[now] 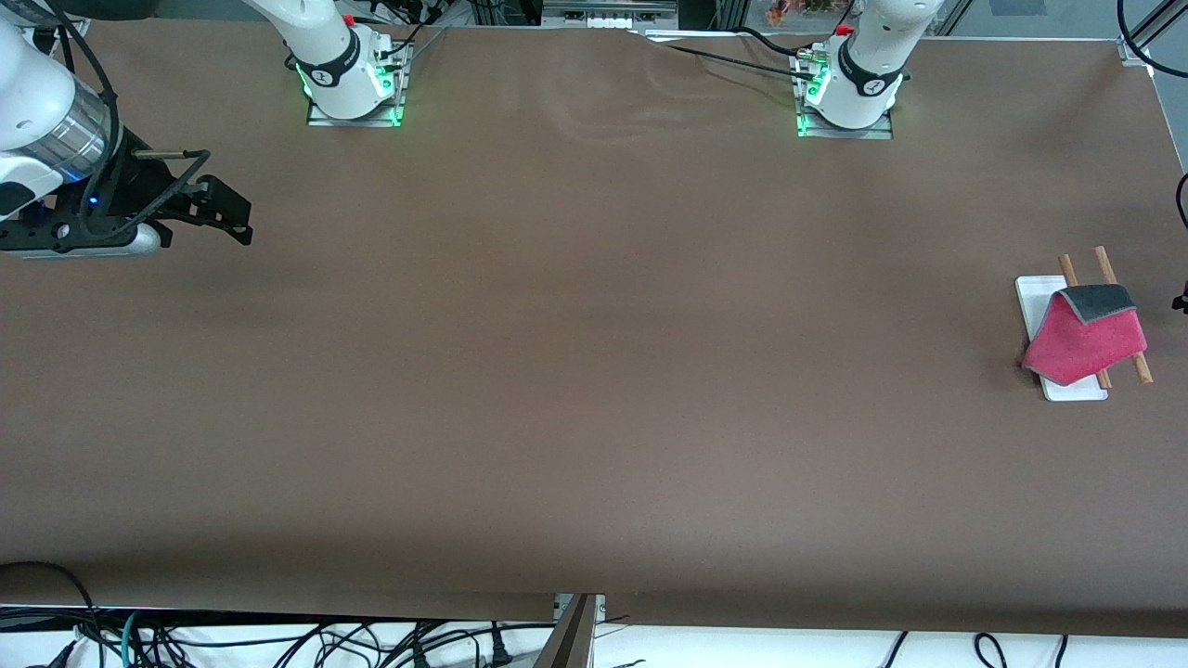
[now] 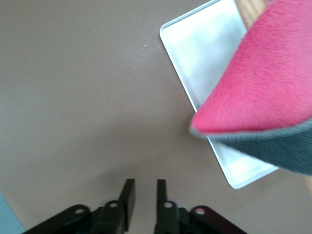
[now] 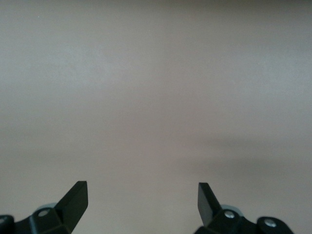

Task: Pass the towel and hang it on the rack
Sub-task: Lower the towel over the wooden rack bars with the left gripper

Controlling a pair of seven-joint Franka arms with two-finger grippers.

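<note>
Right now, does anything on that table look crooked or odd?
The towel hangs askew on the rack: one corner is flipped, showing its grey reverse, and another droops over the white base. Nothing is spilled or damaged.

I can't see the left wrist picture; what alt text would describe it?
A pink-red towel with a grey underside hangs over the rack, covering part of its flat white base on the brown table. The left gripper hangs empty above bare table beside it, fingers slightly apart.

A brown table (image 1: 594, 371) fills the view, black cables (image 1: 278, 645) below its edge.
</note>
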